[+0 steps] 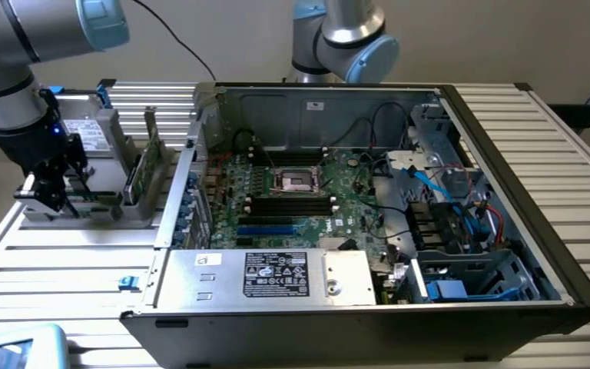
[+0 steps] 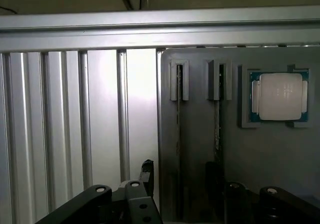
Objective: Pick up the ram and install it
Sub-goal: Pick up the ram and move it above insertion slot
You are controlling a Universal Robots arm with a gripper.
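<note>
Two ram sticks stand edge-on in the narrow slots of a grey holder: one ram stick and a second one beside it. My gripper hangs low over the holder, open. One dark fingertip and the other stand on either side of the first stick. Whether they touch it I cannot tell. In the exterior view the gripper is at the left, down at the holder, well apart from the open computer case and its memory slots.
A square silver processor chip lies in a recess of the holder. A taller green card with a metal bracket stands between the holder and the case. A second robot arm stands behind the case. The slatted table surrounds everything.
</note>
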